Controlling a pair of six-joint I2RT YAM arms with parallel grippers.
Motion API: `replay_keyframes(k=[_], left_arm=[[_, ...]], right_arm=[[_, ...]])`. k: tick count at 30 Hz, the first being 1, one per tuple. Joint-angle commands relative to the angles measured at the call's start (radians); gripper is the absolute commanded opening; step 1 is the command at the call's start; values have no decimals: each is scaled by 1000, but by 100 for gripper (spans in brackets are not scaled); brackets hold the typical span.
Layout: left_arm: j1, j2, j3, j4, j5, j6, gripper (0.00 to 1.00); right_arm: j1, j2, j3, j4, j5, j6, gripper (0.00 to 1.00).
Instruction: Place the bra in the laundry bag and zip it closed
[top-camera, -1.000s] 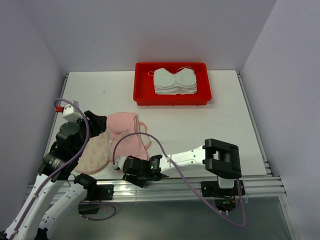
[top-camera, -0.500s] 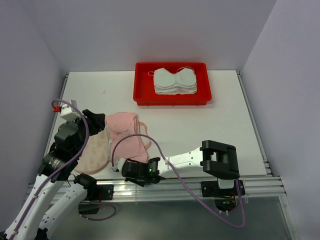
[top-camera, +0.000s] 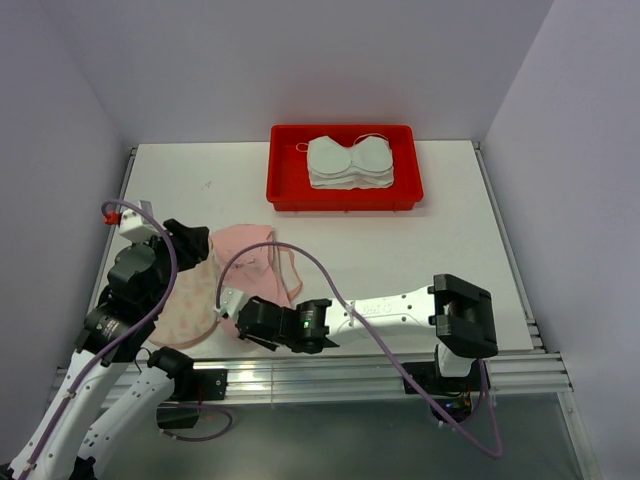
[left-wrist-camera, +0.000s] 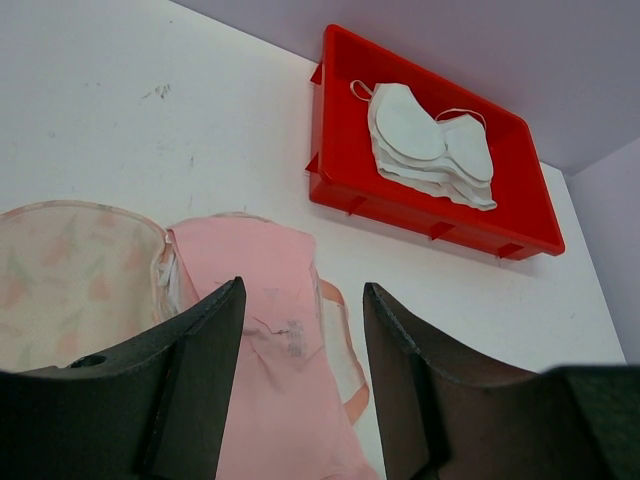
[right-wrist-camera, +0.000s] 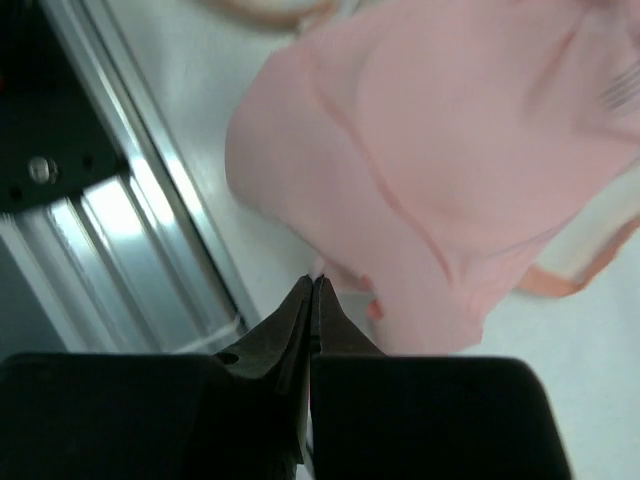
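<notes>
The pink bra (top-camera: 255, 262) lies crumpled on the table, partly overlapping the right side of the cream printed laundry bag (top-camera: 195, 300). In the left wrist view the bra (left-wrist-camera: 270, 330) and the bag (left-wrist-camera: 70, 280) lie below my left gripper (left-wrist-camera: 300, 290), which hangs open above them with nothing between its fingers. That gripper (top-camera: 195, 245) sits over the bag's far edge. My right gripper (right-wrist-camera: 313, 280) is shut, its tips pinching the near edge of the bra (right-wrist-camera: 450, 150), with a pale sliver of fabric showing at the tips. From above, it (top-camera: 232, 305) lies low near the table's front rail.
A red tray (top-camera: 345, 200) at the back of the table holds a stack of white bras (top-camera: 348, 162). The metal front rail (right-wrist-camera: 150, 230) runs just beside my right gripper. Grey walls close in both sides.
My right gripper has shut and risen at the bra's near edge. The left arm has hardly moved.
</notes>
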Motion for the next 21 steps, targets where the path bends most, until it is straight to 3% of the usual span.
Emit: replay_keyframes(k=[1, 21], left_arm=[[-1, -12, 17, 45, -22, 26, 57], [-1, -5, -49, 56, 47, -31, 57]], right_arm=[[-41, 3, 96, 26, 74, -51, 0], [-268, 200, 173, 249, -107, 24, 0]])
